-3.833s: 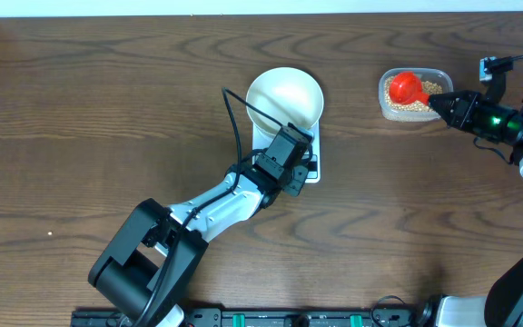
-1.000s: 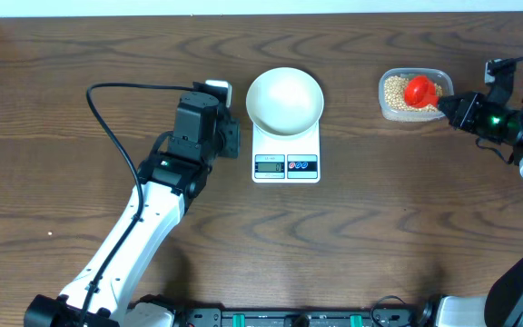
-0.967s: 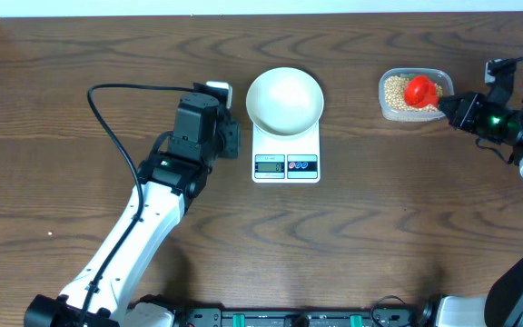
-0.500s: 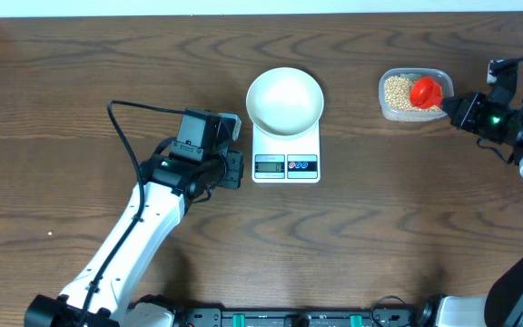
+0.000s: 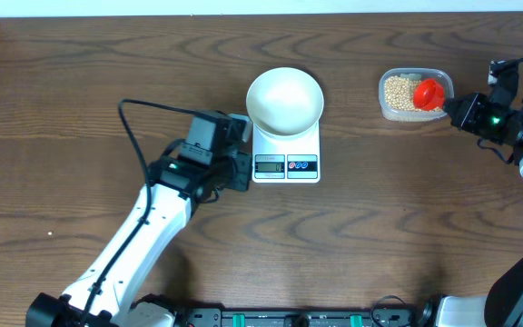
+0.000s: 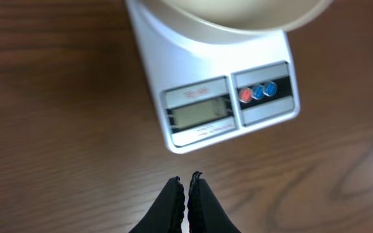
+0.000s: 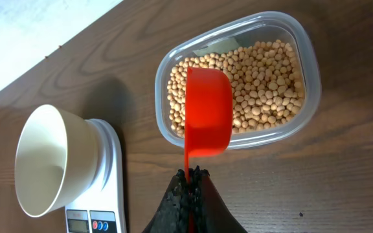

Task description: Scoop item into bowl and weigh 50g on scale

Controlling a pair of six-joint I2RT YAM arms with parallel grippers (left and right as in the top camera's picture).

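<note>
The white bowl stands empty on the white scale, mid table; both show in the left wrist view, the bowl above the scale with its grey display and red and blue buttons. My left gripper is shut and empty, just left of the scale's display. My right gripper is shut on the handle of a red scoop, held over the tan beans in the clear tub. The scoop shows its back.
The scale and bowl also show at the left of the right wrist view. A loose speck lies on the wood near the tub. The left arm's black cable arcs over the table's left half.
My left gripper has swung from the bowl's left side down and right to the scale's display edge. The red scoop has shifted slightly right over the tub.
</note>
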